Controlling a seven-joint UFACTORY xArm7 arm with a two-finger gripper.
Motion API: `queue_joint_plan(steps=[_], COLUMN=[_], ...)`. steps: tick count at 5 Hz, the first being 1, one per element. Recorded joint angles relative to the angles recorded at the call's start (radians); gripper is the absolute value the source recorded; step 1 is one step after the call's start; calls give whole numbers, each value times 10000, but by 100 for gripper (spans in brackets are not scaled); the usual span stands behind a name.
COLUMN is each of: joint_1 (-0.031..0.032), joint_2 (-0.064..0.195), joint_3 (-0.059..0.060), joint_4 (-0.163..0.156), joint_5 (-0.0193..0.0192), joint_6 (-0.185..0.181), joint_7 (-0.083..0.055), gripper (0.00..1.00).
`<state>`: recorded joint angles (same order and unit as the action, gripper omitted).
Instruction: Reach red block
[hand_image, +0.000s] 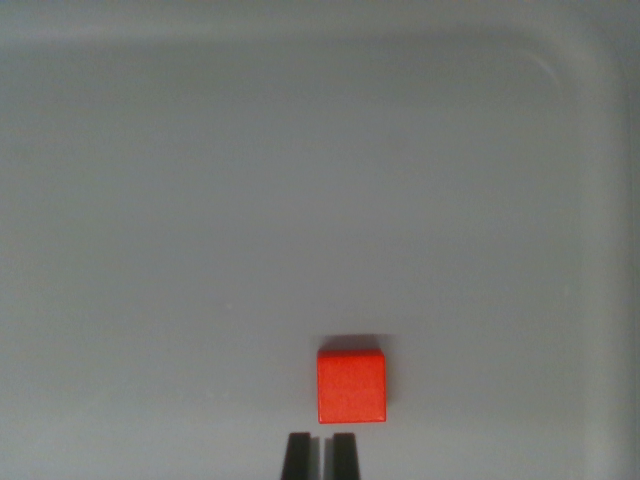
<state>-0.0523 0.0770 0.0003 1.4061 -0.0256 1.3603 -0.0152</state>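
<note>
I see the tool (320, 455) nearly closed, gripping nothing, just short of the red block (351, 385) on the grey tray (300, 200).

The red block (351, 385) is being seen as a small, bright red-orange cube with clean, square edges and a plain, unmarked face. It is lying flat and squarely aligned on a pale grey surface, near the bottom of the wrist view and slightly right of centre. A thin shadow is being cast along its far edge.
</note>
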Motion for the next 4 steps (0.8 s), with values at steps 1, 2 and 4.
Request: queue_joint_plan(steps=[1, 2, 4], joint_1=[0, -16, -33], joint_2=[0, 82, 164], joint_3=[0, -25, -50], joint_4=[0, -331, -664], joint_5=[0, 0, 0], joint_6=[0, -398, -800], joint_7=[0, -40, -80], gripper=[0, 0, 0])
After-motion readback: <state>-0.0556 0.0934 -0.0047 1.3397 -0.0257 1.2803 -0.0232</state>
